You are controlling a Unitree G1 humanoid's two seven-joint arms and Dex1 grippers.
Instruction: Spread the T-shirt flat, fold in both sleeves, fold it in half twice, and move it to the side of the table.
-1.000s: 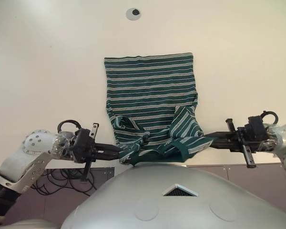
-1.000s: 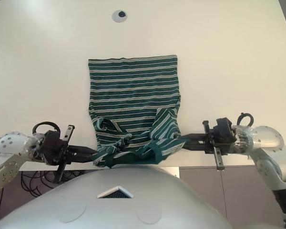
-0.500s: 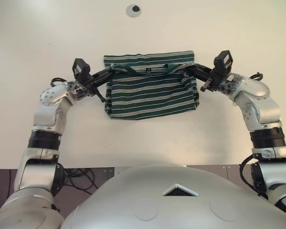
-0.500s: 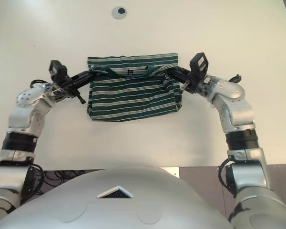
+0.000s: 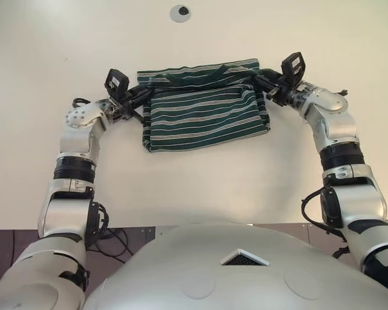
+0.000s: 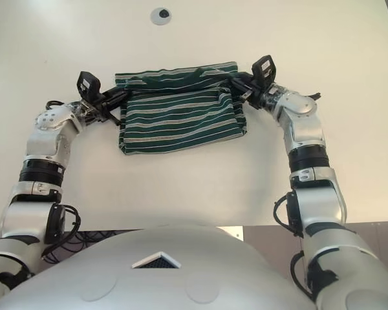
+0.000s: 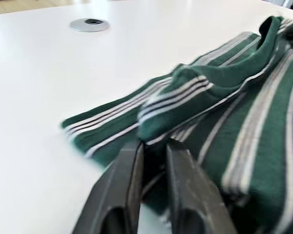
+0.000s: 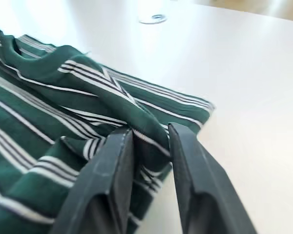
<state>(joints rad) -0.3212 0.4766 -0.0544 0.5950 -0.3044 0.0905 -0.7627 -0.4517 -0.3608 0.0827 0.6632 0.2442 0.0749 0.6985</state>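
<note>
The left gripper (image 5: 142, 97) sits at the far left corner of the T-shirt (image 5: 207, 113), low over the white table (image 5: 64, 39). Its two dark fingers (image 7: 129, 165) are drawn in close with a fold of striped cloth pinched between them. From that grip the green, white-striped T-shirt runs across towards the other gripper as a wide band folded in half. The doubled collar edge lies along the line between the two grippers, and the folded edge lies on the side nearer the robot. The cloth is bunched and slightly lifted just beside each set of fingers and flat on the table between them. A round cable port (image 5: 180, 13) is set into the table beyond the left gripper, well apart from the shirt. The right gripper (image 5: 260, 79) is at the far right corner, its fingers (image 8: 185, 156) opening around a raised ridge of fabric.
</note>
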